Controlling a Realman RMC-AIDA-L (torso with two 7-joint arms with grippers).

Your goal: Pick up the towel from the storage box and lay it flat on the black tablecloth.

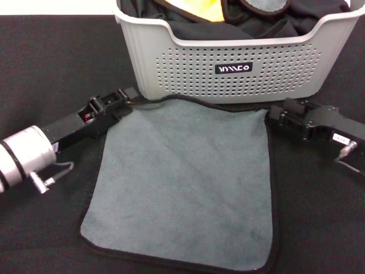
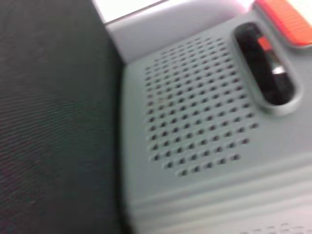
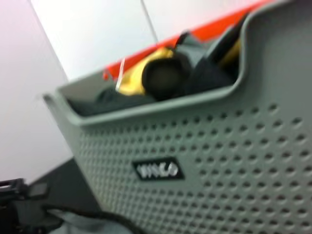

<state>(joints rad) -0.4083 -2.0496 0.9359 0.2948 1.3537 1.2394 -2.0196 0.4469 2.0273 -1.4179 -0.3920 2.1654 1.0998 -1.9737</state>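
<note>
The grey microfibre towel (image 1: pixel 185 188) lies flat on the black felt tablecloth (image 1: pixel 45 57) before the perforated grey plastic storage box (image 1: pixel 239 65). The left gripper (image 1: pixel 126 98) and right gripper (image 1: pixel 275 119) sit at its far corners; whether their jaws pinch it, I cannot tell.

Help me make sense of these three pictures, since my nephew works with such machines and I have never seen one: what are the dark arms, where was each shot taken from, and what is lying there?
The top picture looks down from a camera on the robot's head. The two dark arms end in grippers: the left gripper and the right gripper each sit at a far corner of the towel, which lies spread out, grey side up, on the black tablecloth. Whether their fingers are pinching the corners cannot be made out.

Just behind the towel stands the storage box, a grey perforated basket with more cloths inside.

The other two pictures come from cameras on the wrists. The left wrist view shows the box's side up close beside the tablecloth. The right wrist view shows its labelled front and the left gripper farther off.
</note>
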